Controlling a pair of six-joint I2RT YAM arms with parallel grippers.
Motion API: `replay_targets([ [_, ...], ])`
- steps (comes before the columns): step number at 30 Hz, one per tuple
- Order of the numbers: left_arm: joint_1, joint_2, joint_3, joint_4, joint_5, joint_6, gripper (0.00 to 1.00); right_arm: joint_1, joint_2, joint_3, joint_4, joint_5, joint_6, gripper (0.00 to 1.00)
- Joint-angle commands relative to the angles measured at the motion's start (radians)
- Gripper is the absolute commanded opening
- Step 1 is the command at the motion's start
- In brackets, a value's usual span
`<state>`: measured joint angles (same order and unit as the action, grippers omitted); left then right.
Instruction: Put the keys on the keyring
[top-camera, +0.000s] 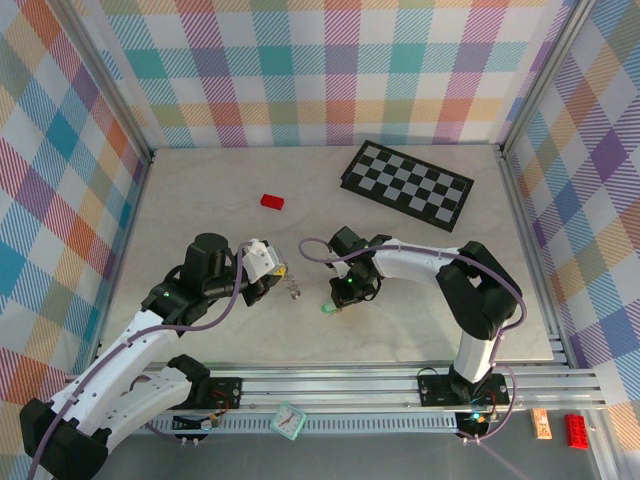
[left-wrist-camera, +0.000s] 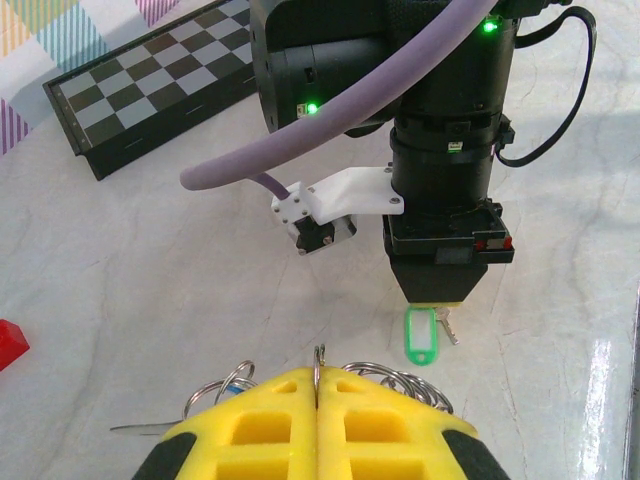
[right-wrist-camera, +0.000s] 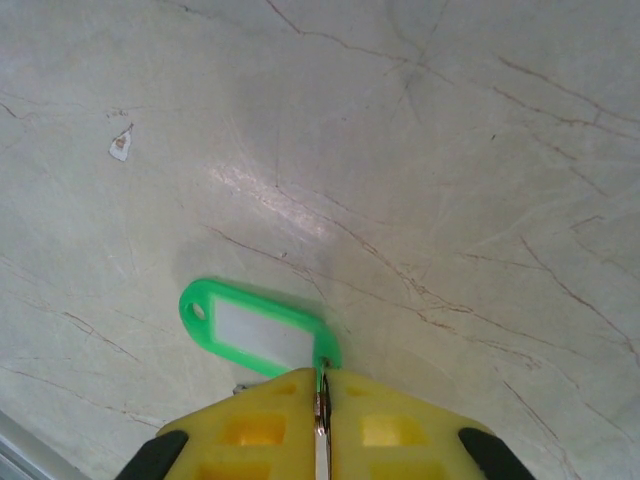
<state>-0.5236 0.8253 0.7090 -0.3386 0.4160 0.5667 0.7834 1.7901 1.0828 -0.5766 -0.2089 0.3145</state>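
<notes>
Right claw (right-wrist-camera: 321, 385) on glossy green key (right-wrist-camera: 255, 330)

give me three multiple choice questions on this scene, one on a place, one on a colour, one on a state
1. Where does the red block lie?
A) left of the checkerboard
B) on the checkerboard
C) between the two grippers

2. What colour is the plastic head of the key at the right gripper?
A) orange
B) black
C) green

3. How is the left gripper?
A) wide open, holding nothing
B) shut on the keyring
C) shut on the red block

Answers:
1 A, the top view shows the red block apart from the checkerboard, to its left.
2 C, the right wrist view shows a bright green head by the yellow fingertips.
3 B, in the left wrist view the fingers meet and the keyring's metal loops stick out on both sides.
</notes>
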Motion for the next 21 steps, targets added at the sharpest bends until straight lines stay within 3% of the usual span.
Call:
replay_targets([
  [1,-0.007,-0.011,-0.005,0.015,0.001,0.009,0.00,-0.006,0.008,-0.001,-0.021,0.000,0.004,0.13],
  [15,-0.007,-0.014,-0.002,0.001,0.000,0.014,0.00,-0.009,0.008,-0.006,-0.030,0.006,-0.005,0.07],
  [21,-0.007,-0.011,0.001,-0.006,0.006,0.014,0.00,-0.015,-0.075,-0.048,0.011,0.027,-0.010,0.00],
])
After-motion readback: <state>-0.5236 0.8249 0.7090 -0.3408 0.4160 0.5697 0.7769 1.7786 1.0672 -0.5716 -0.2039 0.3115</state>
